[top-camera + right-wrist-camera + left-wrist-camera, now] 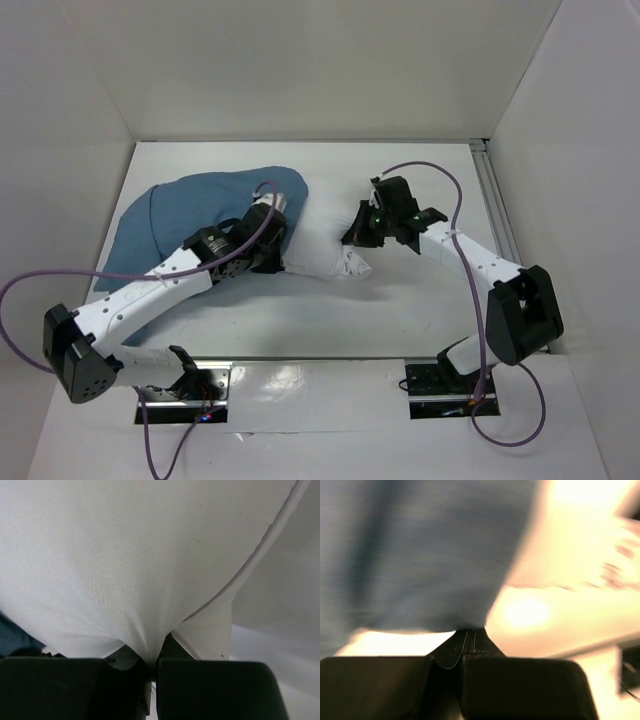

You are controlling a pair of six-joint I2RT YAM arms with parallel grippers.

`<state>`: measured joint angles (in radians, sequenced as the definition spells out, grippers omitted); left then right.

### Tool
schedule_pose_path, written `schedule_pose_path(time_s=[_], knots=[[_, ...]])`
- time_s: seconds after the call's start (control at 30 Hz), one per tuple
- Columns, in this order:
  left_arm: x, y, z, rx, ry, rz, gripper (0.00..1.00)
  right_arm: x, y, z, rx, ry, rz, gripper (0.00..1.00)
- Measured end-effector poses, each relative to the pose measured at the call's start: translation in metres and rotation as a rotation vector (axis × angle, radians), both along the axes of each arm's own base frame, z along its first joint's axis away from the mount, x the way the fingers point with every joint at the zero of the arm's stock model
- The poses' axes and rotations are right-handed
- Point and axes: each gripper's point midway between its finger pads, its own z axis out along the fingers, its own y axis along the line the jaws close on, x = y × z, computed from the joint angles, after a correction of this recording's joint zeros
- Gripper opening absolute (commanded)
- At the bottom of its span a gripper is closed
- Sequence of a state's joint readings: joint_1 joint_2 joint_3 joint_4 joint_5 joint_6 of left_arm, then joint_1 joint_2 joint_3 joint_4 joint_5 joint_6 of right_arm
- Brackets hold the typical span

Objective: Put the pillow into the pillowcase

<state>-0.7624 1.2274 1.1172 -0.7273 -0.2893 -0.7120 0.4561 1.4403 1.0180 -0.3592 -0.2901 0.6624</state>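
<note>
White tabletop (300, 320) carries everything and runs out on all sides of both sets of jaws.

Pillowcase (190, 210), dusty blue and wrinkled, is spread out. It spreads left of and beyond the left jaws, and its right edge reaches them. In the left wrist view, which is blurred, the blue cloth (420, 555) fills the area straight ahead of the jaws.

Pillow (320, 235), white and plump, lies between the two sets of jaws, showing as far left as the pillowcase edge. Can't tell if any of it is inside the case. In the right wrist view, the white fabric (125, 555) bulges directly ahead of the jaws.

Left arm (150, 290) reaches in from the near left, right arm (470, 260) from the near right.

Printed tag (350, 265) sits on the pillow's near corner, just on the near side of the right jaws.

Left jaws: closed tight, pinching the pillowcase edge.

Right jaws: closed tight, with a fold of the pillow clamped between them.
</note>
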Motion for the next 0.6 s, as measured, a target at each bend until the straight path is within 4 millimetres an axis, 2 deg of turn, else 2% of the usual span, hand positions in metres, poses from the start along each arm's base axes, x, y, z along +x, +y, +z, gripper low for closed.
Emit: schedule_pose_path(time_s=[0.2,0.3,0.4,0.47,0.53,0.6], knots=[[0.011,-0.095,0.036,-0.105,0.034,-0.232,0.00,0.016,0.009,0.003,0.013,-0.020,-0.019,0.00],[0.020,-0.116,0.057,-0.130,0.033,-0.298,0.00,0.019,0.006,0.003,0.000,-0.027,-0.041,0.00],[0.029,-0.115,0.099,-0.164,-0.006,-0.329,0.00,0.024,0.003,0.013,-0.013,-0.065,-0.047,0.00],[0.031,-0.107,0.135,-0.184,-0.056,-0.333,0.00,0.018,-0.002,0.029,-0.018,-0.104,-0.032,0.00],[0.028,-0.102,0.164,-0.214,-0.106,-0.340,0.00,0.004,-0.008,0.051,-0.022,-0.148,-0.008,0.00],[0.016,-0.092,0.185,-0.240,-0.143,-0.346,0.00,-0.020,-0.016,0.075,-0.023,-0.193,0.030,0.00]])
